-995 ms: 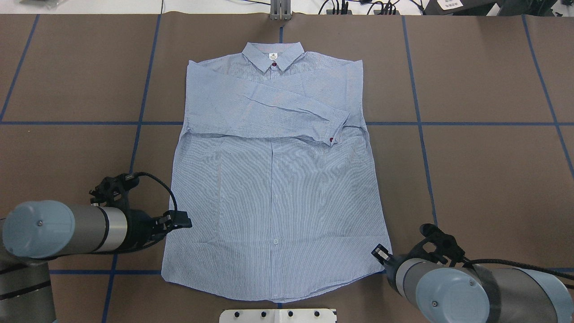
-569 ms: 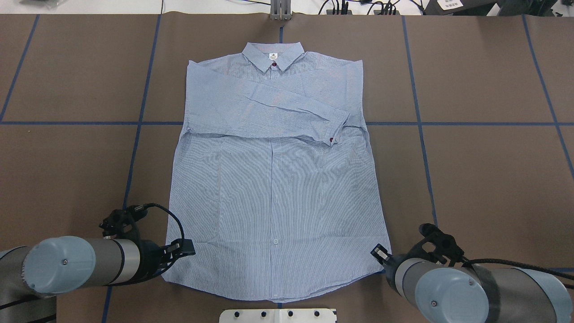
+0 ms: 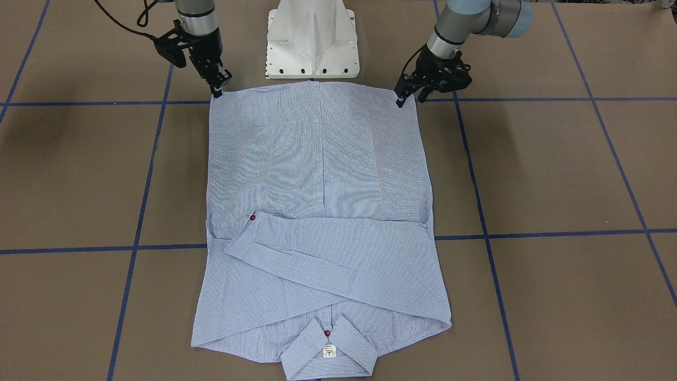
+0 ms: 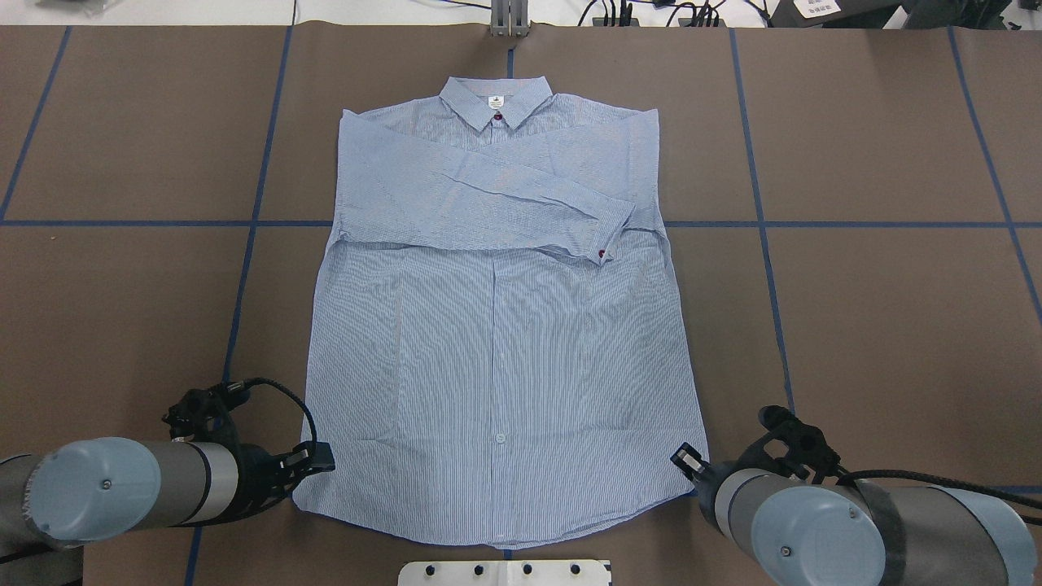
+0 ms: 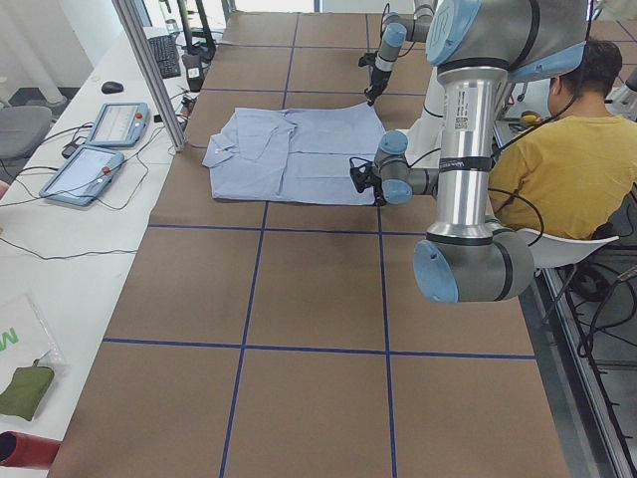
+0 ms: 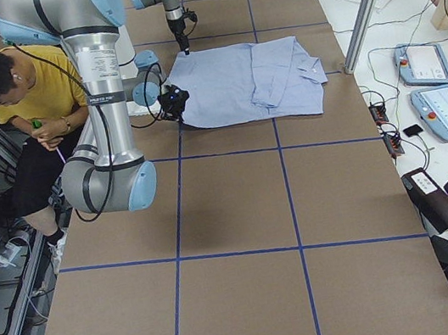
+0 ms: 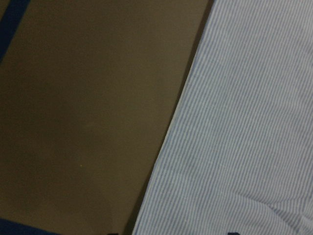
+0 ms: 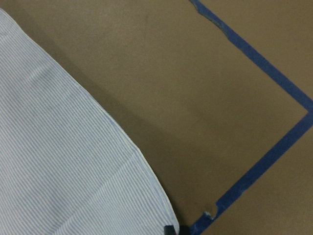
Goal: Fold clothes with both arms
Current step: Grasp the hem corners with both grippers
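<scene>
The light blue-and-white striped shirt [image 4: 505,325] lies flat on the brown table, collar at the far side and both sleeves folded across the chest; it also shows in the front view [image 3: 317,159]. My left gripper [image 4: 317,465] is open, low at the shirt's near-left hem corner [image 3: 410,99]. The left wrist view shows the shirt's side edge [image 7: 244,122] between wide-set fingertips. My right gripper [image 4: 686,464] is at the near-right hem corner [image 3: 218,91]. In the right wrist view its tips sit close together on the hem corner [image 8: 58,161].
The white pedestal base [image 3: 312,37] stands just behind the hem. Blue tape lines [image 4: 244,268] grid the table. A metal post [image 4: 509,16] stands at the far edge. An operator in a yellow shirt [image 5: 557,169] sits behind the robot. Control tablets [image 5: 100,149] lie on a side table.
My left arm has moved back toward the robot along the shirt's left edge, down to the hem corner. The right arm and the shirt have not moved.
</scene>
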Tool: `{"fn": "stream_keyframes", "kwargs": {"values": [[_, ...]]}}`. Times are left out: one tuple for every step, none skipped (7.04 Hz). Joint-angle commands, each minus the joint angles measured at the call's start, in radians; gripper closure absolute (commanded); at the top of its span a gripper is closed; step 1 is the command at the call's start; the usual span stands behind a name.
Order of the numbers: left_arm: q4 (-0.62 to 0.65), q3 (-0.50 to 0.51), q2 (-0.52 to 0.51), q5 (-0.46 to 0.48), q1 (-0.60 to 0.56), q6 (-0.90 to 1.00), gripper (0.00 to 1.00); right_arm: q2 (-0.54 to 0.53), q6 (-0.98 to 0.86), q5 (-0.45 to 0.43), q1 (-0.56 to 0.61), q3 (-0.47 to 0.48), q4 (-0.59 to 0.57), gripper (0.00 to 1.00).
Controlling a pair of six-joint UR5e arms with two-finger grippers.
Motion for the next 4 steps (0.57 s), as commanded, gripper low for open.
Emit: {"fn": "stream_keyframes", "kwargs": {"values": [[0.0,-0.001,0.005,0.002,0.027,-0.035,0.25,0.001,0.0,0.0,0.0,0.0,0.0,1.0],[0.0,-0.002,0.005,0.002,0.032,-0.044,0.33,0.001,0.0,0.0,0.0,0.0,0.0,1.0],[0.0,-0.005,0.005,0.002,0.032,-0.049,0.44,0.0,0.0,0.0,0.0,0.0,0.0,1.0],[0.0,-0.004,0.005,0.004,0.032,-0.058,0.6,0.0,0.0,0.0,0.0,0.0,0.0,1.0]]}}
